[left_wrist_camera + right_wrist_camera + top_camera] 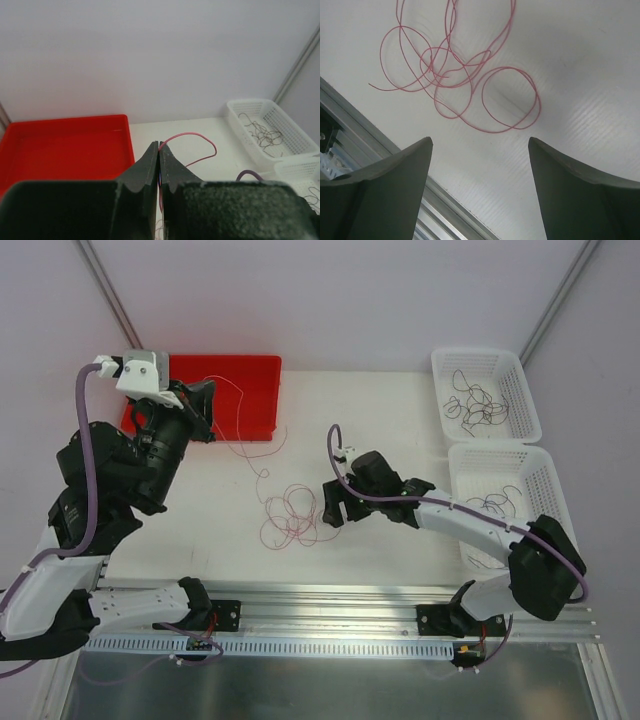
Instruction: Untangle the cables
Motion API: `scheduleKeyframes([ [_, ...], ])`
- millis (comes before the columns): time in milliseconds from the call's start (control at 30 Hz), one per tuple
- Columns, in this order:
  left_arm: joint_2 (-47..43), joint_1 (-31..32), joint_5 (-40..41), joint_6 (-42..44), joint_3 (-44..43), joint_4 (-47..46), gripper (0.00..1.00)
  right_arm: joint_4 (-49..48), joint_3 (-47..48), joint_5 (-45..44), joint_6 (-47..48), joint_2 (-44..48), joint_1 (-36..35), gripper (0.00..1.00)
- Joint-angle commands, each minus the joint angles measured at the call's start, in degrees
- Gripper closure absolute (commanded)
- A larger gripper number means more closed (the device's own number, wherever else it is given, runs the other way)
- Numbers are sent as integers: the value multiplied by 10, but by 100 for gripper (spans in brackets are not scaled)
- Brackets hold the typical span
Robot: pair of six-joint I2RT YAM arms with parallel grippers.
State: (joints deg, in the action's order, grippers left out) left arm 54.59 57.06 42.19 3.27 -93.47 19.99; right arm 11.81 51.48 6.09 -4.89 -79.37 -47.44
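Pink cables (pixel 290 515) loop on the counter (pixel 380 420) just ahead of the right arm (pixel 450 512), its jaws wide open and empty. Farther right, two white baskets (pixel 525 380) hold dark cables (pixel 478 405). Over the red tray (pixel 250 390), the raised left arm (pixel 160 440) has its jaws pinched on one pink cable (pixel 190 133).

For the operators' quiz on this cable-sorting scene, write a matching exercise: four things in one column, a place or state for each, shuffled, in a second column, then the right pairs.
Column one
1. left gripper
2. right gripper
3. red tray
4. far white basket

Column two
a. holds a bunch of dark cables
b. fingers shut on a pink cable
c. at the far left of the table
d. fingers open, pink loops just ahead of them

Pairs: 1-b, 2-d, 3-c, 4-a
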Motion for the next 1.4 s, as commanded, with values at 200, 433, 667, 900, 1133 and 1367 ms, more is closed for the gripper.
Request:
scheduleKeyframes([
  [200, -54, -21, 133, 10, 158, -12, 98, -49, 62, 21, -27, -98, -11, 20],
  [433, -132, -93, 131, -90, 301, 13, 98, -11, 136, -44, -33, -187, -55, 22],
  [667, -157, -199, 51, -164, 392, 51, 98, 44, 218, -142, -49, -263, -92, 21],
  [900, -141, -285, -3, -187, 463, 61, 98, 92, 288, -182, -44, -336, -115, 21],
  [1133, -131, -355, -36, -212, 515, 61, 96, 138, 310, -230, -46, -366, -117, 37],
  [1367, -97, -403, -41, -210, 530, 63, 96, 157, 236, -287, -55, -319, -71, 99],
])
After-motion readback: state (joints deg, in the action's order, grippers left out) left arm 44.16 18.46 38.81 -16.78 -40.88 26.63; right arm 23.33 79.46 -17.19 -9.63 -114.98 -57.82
